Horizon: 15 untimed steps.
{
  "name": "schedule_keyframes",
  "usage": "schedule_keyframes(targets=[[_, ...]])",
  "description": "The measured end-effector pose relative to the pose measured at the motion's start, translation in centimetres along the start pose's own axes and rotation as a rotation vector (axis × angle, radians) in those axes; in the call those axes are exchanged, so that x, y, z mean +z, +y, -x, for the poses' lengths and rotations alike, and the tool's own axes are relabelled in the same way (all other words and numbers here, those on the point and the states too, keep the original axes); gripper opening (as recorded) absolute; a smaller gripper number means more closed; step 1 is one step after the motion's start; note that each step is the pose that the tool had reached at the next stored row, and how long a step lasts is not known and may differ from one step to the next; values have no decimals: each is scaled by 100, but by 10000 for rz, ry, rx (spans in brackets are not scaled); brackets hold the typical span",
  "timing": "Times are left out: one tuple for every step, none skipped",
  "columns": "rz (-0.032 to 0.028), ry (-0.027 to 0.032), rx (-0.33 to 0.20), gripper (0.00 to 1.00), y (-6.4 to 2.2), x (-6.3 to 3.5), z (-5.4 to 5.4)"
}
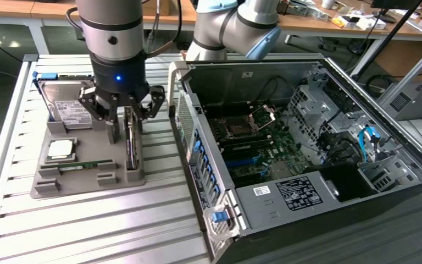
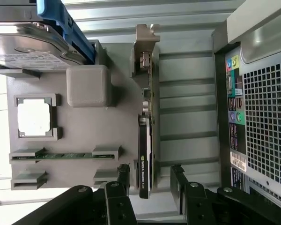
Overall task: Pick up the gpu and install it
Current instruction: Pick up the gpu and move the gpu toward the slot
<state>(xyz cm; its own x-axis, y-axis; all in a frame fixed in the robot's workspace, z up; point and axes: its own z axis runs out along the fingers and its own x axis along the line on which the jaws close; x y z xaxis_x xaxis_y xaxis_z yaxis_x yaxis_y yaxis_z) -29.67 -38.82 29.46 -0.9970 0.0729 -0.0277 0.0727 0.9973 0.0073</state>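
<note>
arm (image 1: 108,22): silver-grey tubes, pale blue joint cap (image 1: 264,44) | end effector (image 1: 125,117): black, blue light (image 1: 118,77)

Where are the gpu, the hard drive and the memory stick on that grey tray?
gpu (image 2: 144,159): wrist view, on its black cover's upturned edge.
hard drive (image 1: 66,110): exterior view, on its white label.
memory stick (image 2: 65,155): wrist view, on the middle of its green board.

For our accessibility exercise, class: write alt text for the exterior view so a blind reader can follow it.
A robot arm's open gripper straddles the gpu, which stands on edge in a grey parts tray. The tray also holds a hard drive; an open computer case lies at the exterior view's right.
</note>
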Motion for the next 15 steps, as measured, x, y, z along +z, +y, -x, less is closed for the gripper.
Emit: schedule_keyframes(targets=[[-9, 0, -6, 48, 22, 5, -2], [-18, -1, -13, 48, 47, 11, -3], [-28, -1, -20, 48, 68, 16, -2], [-37, -2, -27, 48, 86, 23, 1], [-56, -3, -30, 48, 99, 31, 6], [-78, -5, -34, 48, 109, 42, 13], [-98, -6, -36, 48, 116, 54, 19], [-115, -8, -38, 48, 123, 64, 23], [-130, -8, -39, 48, 130, 73, 26], [-153, -10, -42, 48, 145, 92, 30], [-173, -11, -45, 48, 172, 105, 28], [-178, -12, -51, 48, 207, 114, 25], [-181, -12, -53, 48, 234, 121, 23], [-182, -12, -54, 48, 260, 128, 21], [-183, -13, -55, 48, 288, 140, 19]])
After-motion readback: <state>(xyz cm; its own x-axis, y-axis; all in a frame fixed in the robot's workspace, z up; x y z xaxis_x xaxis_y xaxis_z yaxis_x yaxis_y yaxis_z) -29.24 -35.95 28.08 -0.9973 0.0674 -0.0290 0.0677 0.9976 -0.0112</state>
